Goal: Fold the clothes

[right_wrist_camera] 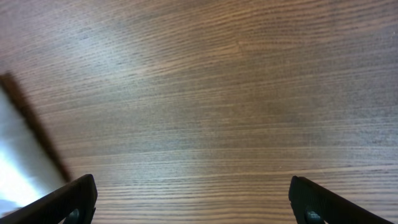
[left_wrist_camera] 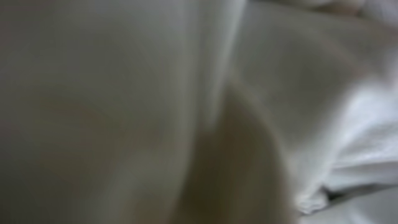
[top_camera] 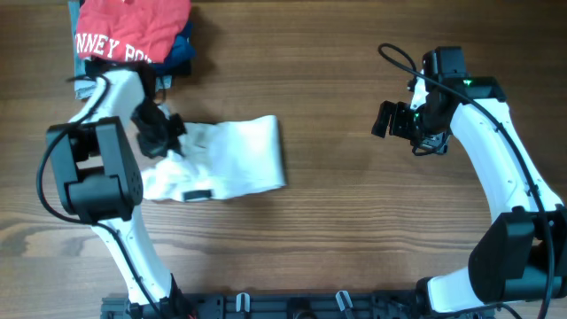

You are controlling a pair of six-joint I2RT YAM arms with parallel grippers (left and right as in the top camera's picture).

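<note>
The white shirt [top_camera: 239, 155] lies on the worktop [top_camera: 354, 230] left of centre, folded down to a rough band. Its nearest edge carries a small dark patch [top_camera: 197, 195], and its left end is bunched, not flat. The left end effector [top_camera: 158, 133] sits down in that bunched end. Its wrist camera shows nothing but blurred white cloth pressed close, but its jaws are closed, most likely on fabric, though I cannot tell how much. That is the main risk: if it has pinched several layers, or none, a lift would either drag the whole band askew or come up with nothing. The fabric looks thin, so the folds already made would probably slide open. Across the bare wood, the right end effector [top_camera: 383, 120] hovers well apart from the shirt. Its fingers [right_wrist_camera: 78, 198] are spread wide and hold nothing, so nothing pins the free right end (a one-sided pull would likely skid it). Farthest off, a red garment [top_camera: 133, 27] tops a folded pile [top_camera: 184, 49] near the left arm, and a careless sweep could knock it.
</note>
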